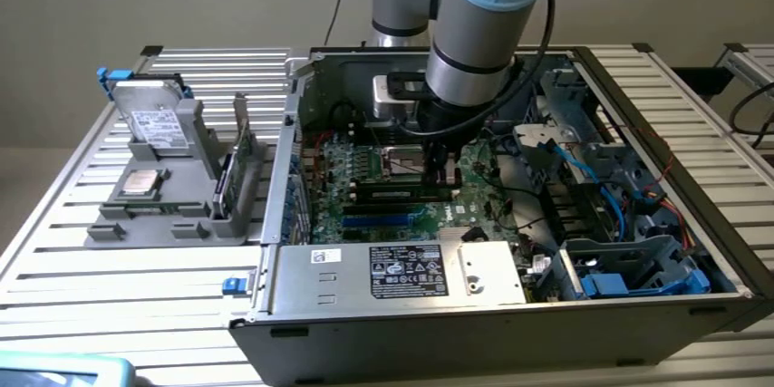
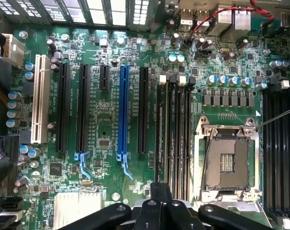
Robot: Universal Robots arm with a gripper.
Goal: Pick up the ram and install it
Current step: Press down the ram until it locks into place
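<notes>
Case: I see the open grey metal computer case point(image 1: 484, 314) lying on the slatted aluminium table point(image 1: 145, 287).
Board: the green motherboard point(image 2: 111, 110) fills its floor, with an empty silver processor socket point(image 2: 228, 160).
Arm: my grey-and-blue arm point(image 1: 484, 15) reaches down into the case.
Gripper: the black gripper point(image 2: 161, 199) is closed narrow, just above the memory slots.
Ram: the long dark-green ram point(image 1: 405, 194) stands edge-on in a black slot beside the socket, under my fingertips.
</notes>
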